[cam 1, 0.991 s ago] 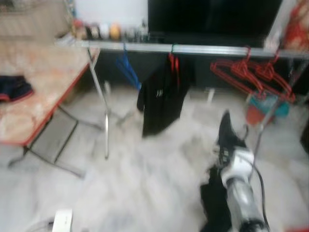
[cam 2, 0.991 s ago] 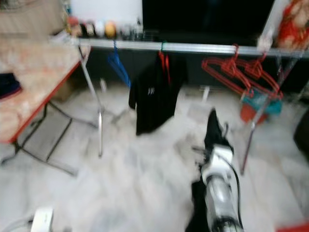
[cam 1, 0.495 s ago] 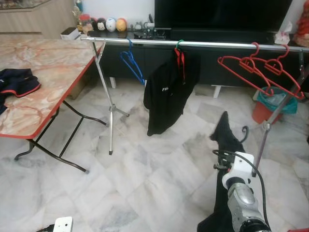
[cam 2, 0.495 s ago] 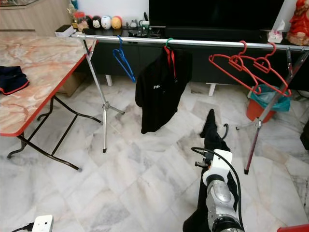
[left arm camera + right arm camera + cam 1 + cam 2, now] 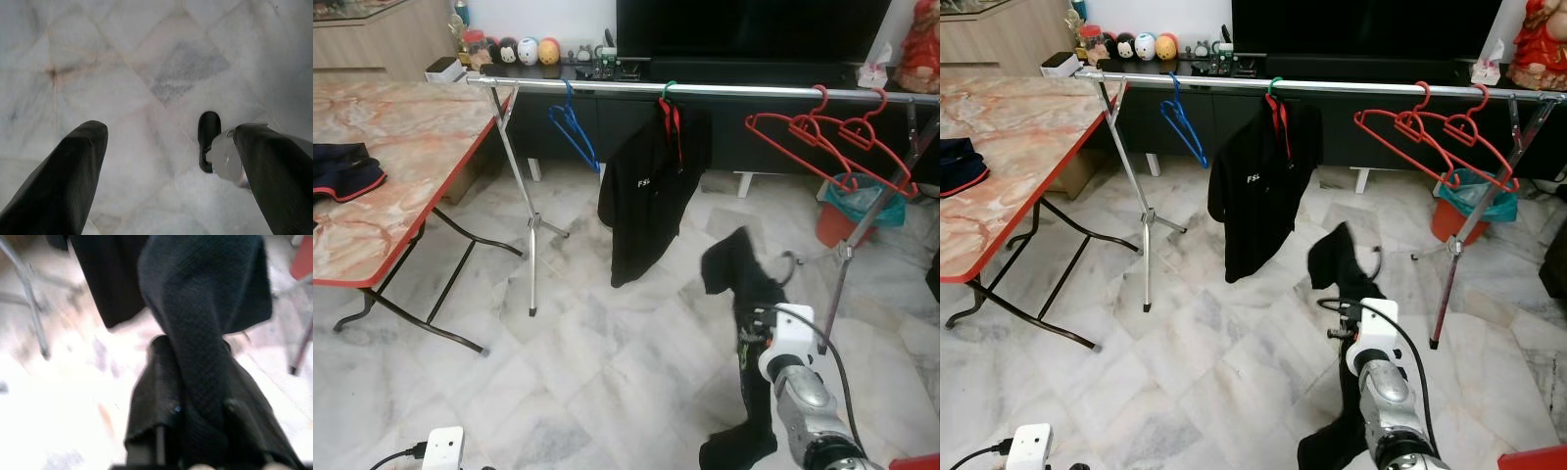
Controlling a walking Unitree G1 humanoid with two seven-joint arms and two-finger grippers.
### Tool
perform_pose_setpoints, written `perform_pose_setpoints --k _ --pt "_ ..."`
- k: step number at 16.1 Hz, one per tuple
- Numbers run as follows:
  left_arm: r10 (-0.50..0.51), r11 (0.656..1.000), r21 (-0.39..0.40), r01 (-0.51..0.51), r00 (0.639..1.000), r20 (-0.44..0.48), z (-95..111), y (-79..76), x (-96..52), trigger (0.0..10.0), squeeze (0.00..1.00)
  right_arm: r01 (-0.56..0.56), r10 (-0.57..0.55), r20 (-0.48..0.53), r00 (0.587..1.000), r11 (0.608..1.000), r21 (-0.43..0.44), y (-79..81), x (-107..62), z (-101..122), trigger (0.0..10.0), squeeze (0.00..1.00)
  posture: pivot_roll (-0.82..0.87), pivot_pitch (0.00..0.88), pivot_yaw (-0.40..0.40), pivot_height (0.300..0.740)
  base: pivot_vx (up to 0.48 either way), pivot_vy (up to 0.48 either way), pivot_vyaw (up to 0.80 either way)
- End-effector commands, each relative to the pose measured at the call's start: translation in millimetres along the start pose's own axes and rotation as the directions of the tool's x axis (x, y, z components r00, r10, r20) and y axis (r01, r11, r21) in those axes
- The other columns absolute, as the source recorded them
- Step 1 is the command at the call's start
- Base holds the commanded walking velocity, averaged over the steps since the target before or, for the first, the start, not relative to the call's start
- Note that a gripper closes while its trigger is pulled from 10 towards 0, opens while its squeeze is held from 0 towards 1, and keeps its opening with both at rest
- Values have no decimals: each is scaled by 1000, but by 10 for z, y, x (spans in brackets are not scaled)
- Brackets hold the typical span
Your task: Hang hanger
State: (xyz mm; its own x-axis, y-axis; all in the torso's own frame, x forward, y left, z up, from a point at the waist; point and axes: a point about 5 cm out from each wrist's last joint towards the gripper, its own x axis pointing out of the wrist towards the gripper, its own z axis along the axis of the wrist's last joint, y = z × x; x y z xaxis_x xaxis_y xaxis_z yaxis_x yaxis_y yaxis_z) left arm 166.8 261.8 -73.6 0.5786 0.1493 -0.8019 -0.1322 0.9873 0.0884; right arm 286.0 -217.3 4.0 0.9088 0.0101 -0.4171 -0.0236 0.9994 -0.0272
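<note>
My right gripper [image 5: 751,294] is held out low over the marble floor, in front of the silver clothes rail [image 5: 734,90]. It is shut on a black garment [image 5: 734,269], which droops down to the floor beside the arm. A thin hanger hook [image 5: 790,260] pokes out of the garment's top, well below the rail. In the right wrist view the cloth [image 5: 205,333] runs up between the gripper's two fingers. On the rail hang a blue hanger [image 5: 573,127], a black shirt [image 5: 651,186] and red hangers [image 5: 832,137]. My left gripper [image 5: 168,132] hangs open above bare floor.
A folding table [image 5: 401,147] with a red edge stands at the left, a dark cloth [image 5: 342,176] lying on it. The rack's legs [image 5: 530,235] stand ahead, and an orange bucket [image 5: 842,211] sits behind the right leg. The white housing of my left gripper shows at the bottom left.
The blur of a second ago has gone and the view has shifted slightly. The top of the held garment has flopped over to the left; the right arm sits about as high as before.
</note>
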Motion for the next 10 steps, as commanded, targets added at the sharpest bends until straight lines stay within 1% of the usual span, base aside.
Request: perform_pose_setpoints --k 1,3,4,6,7,8,9,10 --pt "5 998 56 -7 999 40 105 40 7 10000 0 -93 90 -24 996 988 -122 13 33 76 10000 0 27 0 8 719 0 0 0" --pt "7 997 74 -11 998 58 147 37 11 10000 0 -130 127 -31 991 984 -124 -2 36 99 10000 0 34 0 6 719 0 0 0" --pt "10 996 86 -17 997 79 186 36 14 10000 0 -189 184 -49 982 969 -158 -10 34 120 10000 0 39 0 3 719 0 0 0" --pt "-25 993 115 2 980 198 499 -16 38 10000 0 -261 252 -69 965 943 -207 -18 33 165 10000 0 40 0 0 719 0 0 0" --pt "-18 986 165 -27 964 264 744 64 26 10000 0 -339 327 -88 941 909 -241 -14 24 200 10000 0 33 0 1 719 0 0 0" --pt "-16 981 187 -40 958 286 849 112 13 10000 0 -377 363 -100 926 885 -274 -24 14 222 10000 0 31 0 0 719 0 0 0" --pt "-33 976 212 -40 944 329 1018 156 -12 10000 0 -428 414 -116 903 847 -314 -47 -3 270 10000 0 32 0 1 719 0 0 0" --pt "-67 973 229 -21 928 367 1138 154 -36 10000 0 -468 455 -119 883 822 -325 -61 -19 310 10000 0 32 0 1 719 0 0 0"
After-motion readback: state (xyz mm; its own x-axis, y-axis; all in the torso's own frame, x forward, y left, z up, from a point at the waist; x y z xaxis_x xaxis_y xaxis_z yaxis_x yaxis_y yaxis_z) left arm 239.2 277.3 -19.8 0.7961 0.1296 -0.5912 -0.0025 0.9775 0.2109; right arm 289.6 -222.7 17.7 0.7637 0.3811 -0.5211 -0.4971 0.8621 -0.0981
